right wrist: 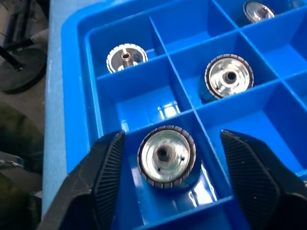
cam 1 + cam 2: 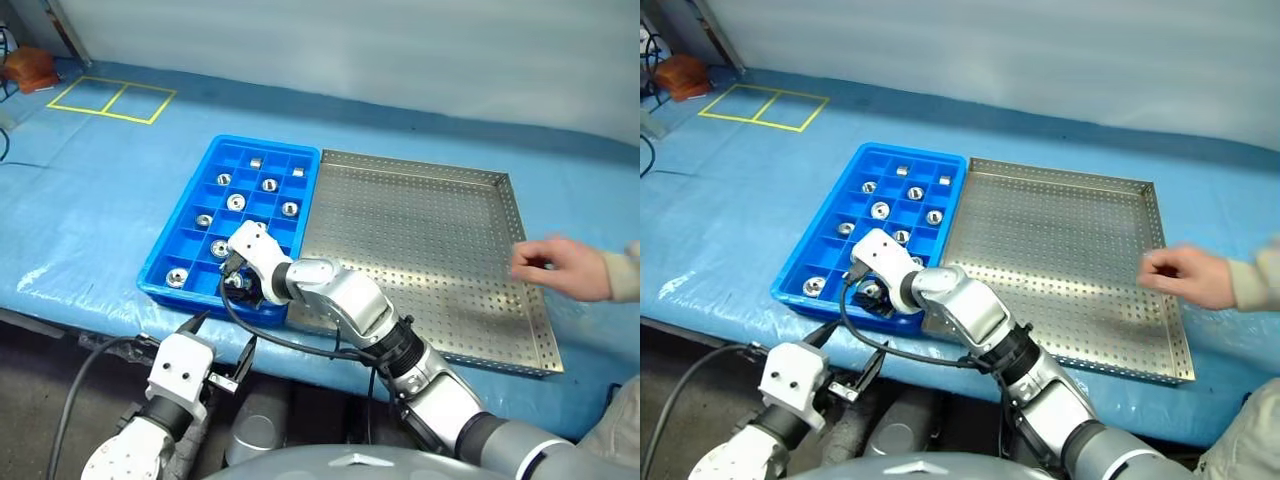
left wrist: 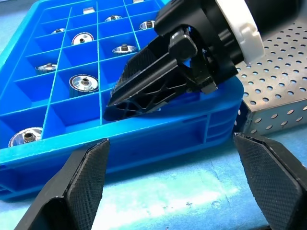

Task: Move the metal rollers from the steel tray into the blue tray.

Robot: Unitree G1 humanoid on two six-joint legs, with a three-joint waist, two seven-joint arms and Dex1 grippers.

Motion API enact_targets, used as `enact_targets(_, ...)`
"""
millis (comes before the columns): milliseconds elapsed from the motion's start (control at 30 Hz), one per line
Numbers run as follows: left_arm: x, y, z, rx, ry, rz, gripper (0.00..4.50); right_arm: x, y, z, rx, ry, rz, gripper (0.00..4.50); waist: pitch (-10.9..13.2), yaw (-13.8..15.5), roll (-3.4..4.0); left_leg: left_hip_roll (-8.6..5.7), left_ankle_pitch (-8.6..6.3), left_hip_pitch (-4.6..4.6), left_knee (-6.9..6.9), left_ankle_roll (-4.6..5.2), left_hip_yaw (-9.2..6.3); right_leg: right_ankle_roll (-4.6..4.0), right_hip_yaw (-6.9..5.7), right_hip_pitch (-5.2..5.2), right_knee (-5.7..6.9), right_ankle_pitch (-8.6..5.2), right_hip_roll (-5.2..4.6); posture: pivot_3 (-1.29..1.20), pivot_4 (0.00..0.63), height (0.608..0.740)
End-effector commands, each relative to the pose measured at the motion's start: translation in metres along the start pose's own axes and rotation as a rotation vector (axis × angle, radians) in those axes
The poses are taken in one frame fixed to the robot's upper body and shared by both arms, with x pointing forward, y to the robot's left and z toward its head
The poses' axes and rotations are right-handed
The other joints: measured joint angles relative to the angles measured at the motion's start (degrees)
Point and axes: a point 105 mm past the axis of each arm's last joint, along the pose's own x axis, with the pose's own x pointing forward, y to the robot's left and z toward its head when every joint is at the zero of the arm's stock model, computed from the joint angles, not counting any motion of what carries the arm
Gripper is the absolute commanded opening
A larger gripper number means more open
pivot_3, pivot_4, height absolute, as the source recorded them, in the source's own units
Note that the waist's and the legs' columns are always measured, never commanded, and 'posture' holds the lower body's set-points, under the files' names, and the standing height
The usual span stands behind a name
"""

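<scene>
From the head camera you see the blue tray [image 2: 170,245] lying on the blue-covered table [image 2: 90,190], its long side just beside the steel tray [image 2: 440,255]. You find the metal rollers [image 2: 236,202] sitting one to a compartment across the blue tray, while the perforated floor of the steel tray is bare. Your right gripper [image 2: 240,283] reaches down into a compartment at the tray's near edge. A person's hand [image 2: 558,266] rests over the far-right rim of the steel tray. Yellow tape marks [image 2: 110,98] lie on the table's far left. Your left gripper [image 2: 222,345] hangs low, off the near edge of the table, fingers spread wide.

In the left wrist view you look between your own parted fingers [image 3: 81,177] at the blue tray's outer wall [image 3: 158,139]. The right gripper [image 3: 144,93] dips its black fingers into a near compartment beyond that wall, and a corner of the steel tray [image 3: 276,103] shows alongside.

In the right wrist view your right gripper's fingers [image 1: 103,177] stand apart on either side of one roller [image 1: 166,156], which sits flange up on the compartment floor with clear gaps to both pads. You see three more rollers in neighbouring compartments.
</scene>
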Motion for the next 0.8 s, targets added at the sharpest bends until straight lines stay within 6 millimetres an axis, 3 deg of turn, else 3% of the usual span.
enact_targets(33, 0.004, -0.004, 0.013, 0.016, -0.056, -0.039, 4.5, -0.012, -0.009, 0.002, 0.014, -0.014, -0.042, 4.47, 0.0, 0.3, 0.01, 0.01, 0.0, 0.0, 0.01, 0.0, 0.0, -0.01, 0.0, -0.01, 0.0, -0.01, 0.0, 0.48, 0.15, 0.74)
enact_targets(267, 0.019, -0.007, 0.024, 0.041, -0.104, -0.129, 4.5, -0.067, -0.022, 0.014, 0.03, -0.123, -0.062, 4.47, 0.0, 0.8, -0.04, -0.07, 0.0, -0.38, 0.22, 0.01, -0.05, 0.11, 0.0, -0.03, -0.06, 0.07, -0.05, 0.37, 0.15, 0.74)
enact_targets(400, 0.031, -0.012, 0.027, 0.054, -0.119, -0.2, 4.5, -0.095, -0.029, -0.005, 0.08, -0.116, -0.094, 4.47, -0.1, -0.2, -0.05, -0.12, 0.01, -0.56, 0.28, 0.01, -0.07, 0.33, -0.04, -0.01, -0.02, 0.21, 0.01, 0.3, 0.15, 0.74)
enact_targets(567, 0.041, -0.017, 0.032, 0.066, -0.139, -0.272, 4.5, -0.111, -0.034, -0.027, 0.112, -0.079, -0.165, 4.47, -0.1, -3.8, -0.04, -0.12, 0.02, -0.55, 0.33, 0.02, -0.16, 0.31, -0.02, 0.04, 0.01, 0.21, 0.01, 0.23, 0.15, 0.74)
enact_targets(800, 0.049, -0.021, 0.035, 0.079, -0.152, -0.32, 4.5, -0.114, -0.037, -0.027, 0.142, -0.101, -0.219, 4.47, -0.1, -10.0, -0.04, -0.08, 0.04, -0.37, 0.39, 0.04, -0.21, 0.32, 0.07, 0.22, 0.08, 0.24, 0.04, 0.2, 0.15, 0.74)
